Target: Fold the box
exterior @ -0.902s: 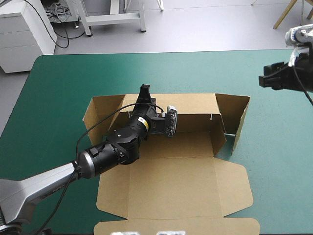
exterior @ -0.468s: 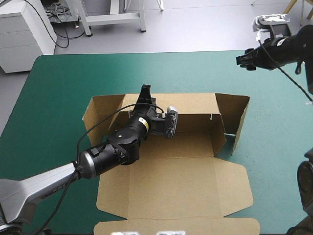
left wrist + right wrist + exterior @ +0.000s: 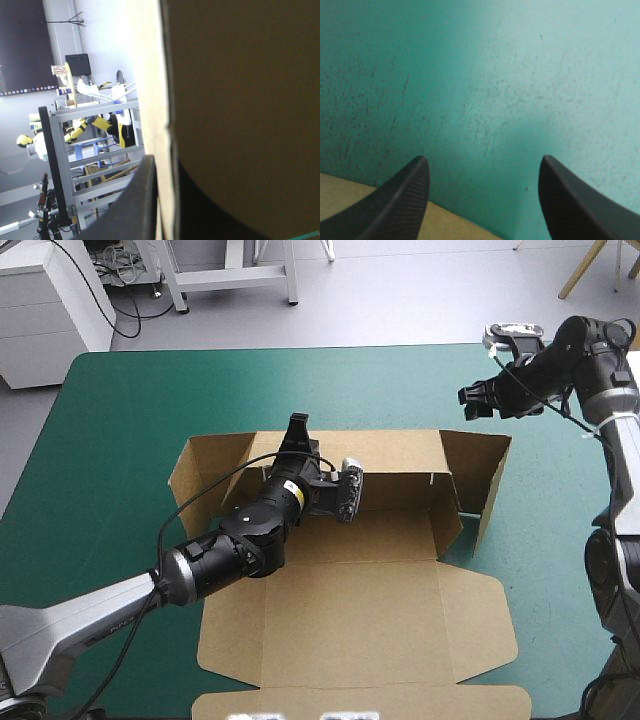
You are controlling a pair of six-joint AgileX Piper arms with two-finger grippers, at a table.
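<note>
The brown box (image 3: 360, 610) lies mid-table with its back wall (image 3: 390, 455) raised, its side flaps (image 3: 480, 475) standing and its lid flat toward the near edge. My left gripper (image 3: 296, 428) reaches over the floor and is shut on the back wall's top edge. In the left wrist view the board's pale edge (image 3: 160, 100) runs between the black fingers (image 3: 142, 200) of my left gripper (image 3: 162, 167). My right gripper (image 3: 468, 400) hovers open beyond the box's far right corner. In the right wrist view my right gripper (image 3: 484, 159) is over bare cover, with a strip of box (image 3: 350, 200) under one finger.
Teal-green cover (image 3: 120, 440) shows on the left, right and far sides of the box. The widest strips are on the left and on the right. The right side flap leans outward over the cover near my right gripper.
My right arm swung in from the table's right edge, leftward and lower, toward the box's far right corner. The left arm and the box have not moved.
</note>
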